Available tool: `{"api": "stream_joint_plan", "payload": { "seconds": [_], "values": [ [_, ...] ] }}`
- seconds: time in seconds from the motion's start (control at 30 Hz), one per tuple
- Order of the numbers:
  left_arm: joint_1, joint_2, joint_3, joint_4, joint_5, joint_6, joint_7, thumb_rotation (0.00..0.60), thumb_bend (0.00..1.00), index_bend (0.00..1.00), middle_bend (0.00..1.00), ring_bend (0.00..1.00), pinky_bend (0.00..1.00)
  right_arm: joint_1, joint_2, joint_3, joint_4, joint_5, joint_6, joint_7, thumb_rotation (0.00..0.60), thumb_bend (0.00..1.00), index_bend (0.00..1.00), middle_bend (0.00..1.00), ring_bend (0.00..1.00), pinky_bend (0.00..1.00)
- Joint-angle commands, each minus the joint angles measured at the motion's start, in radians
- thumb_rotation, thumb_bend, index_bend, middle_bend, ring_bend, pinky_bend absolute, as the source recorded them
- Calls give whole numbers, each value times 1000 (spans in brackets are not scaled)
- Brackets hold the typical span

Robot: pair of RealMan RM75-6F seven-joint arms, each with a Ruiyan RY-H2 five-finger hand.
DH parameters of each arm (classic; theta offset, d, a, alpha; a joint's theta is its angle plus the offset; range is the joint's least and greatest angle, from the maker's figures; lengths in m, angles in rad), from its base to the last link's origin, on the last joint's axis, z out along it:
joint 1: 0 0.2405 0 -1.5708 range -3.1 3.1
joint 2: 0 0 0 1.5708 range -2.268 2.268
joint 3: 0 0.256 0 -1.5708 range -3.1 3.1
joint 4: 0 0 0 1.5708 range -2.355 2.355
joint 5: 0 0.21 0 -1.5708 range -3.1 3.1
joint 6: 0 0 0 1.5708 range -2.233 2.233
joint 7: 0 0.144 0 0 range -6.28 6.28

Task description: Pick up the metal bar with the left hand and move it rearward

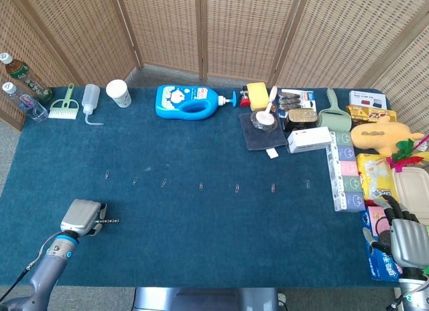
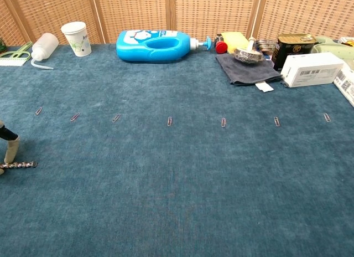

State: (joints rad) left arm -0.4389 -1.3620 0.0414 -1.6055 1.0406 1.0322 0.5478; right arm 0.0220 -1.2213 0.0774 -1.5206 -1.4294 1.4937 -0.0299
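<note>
The metal bar (image 1: 108, 221) is a thin, dark, knurled rod lying level at the carpet near the table's front left. Only its right end shows in the head view. My left hand (image 1: 81, 217) sits over its left end, palm down, with fingers curled onto it. In the chest view the metal bar (image 2: 20, 164) runs off the left edge, and one pale finger (image 2: 11, 149) comes down to touch it from behind. My right hand (image 1: 407, 238) rests at the front right corner, fingers apart, holding nothing.
A row of paper clips (image 1: 200, 186) crosses the blue carpet just rearward of the bar. Along the back stand a blue detergent bottle (image 1: 188, 101), a paper cup (image 1: 118, 92), a squeeze bottle (image 1: 90, 96) and a small brush (image 1: 65, 108). Boxes and packets crowd the right side (image 1: 345, 177).
</note>
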Motion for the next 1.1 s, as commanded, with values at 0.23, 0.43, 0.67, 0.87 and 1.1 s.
{"api": "stream_joint_plan", "payload": {
  "seconds": [0.23,0.43,0.67,0.87,1.1],
  "values": [
    [-3,-5,0,-5,-14,8,22,600,574,535,1000,1000,1000,-6,-1,-1,13,3,2,12,520,320,262,217,227,362],
    [-7,-4,0,-15,-41,11,50,600,574,563,1000,1000,1000,-7,-3,0,18,4,3,15,521,319,264,217,227,363],
    [-14,-1,-2,-22,-49,18,64,600,574,608,1000,1000,1000,-12,-9,0,23,1,11,20,519,319,278,222,227,362],
    [-17,9,-4,-29,-38,27,62,600,575,629,1000,1000,1000,-18,-11,2,26,1,21,28,519,319,282,223,228,363],
    [-27,60,-26,-76,2,54,45,600,576,630,1000,1000,1000,-19,-14,1,31,-2,20,38,518,319,285,224,228,363]
  ]
}}
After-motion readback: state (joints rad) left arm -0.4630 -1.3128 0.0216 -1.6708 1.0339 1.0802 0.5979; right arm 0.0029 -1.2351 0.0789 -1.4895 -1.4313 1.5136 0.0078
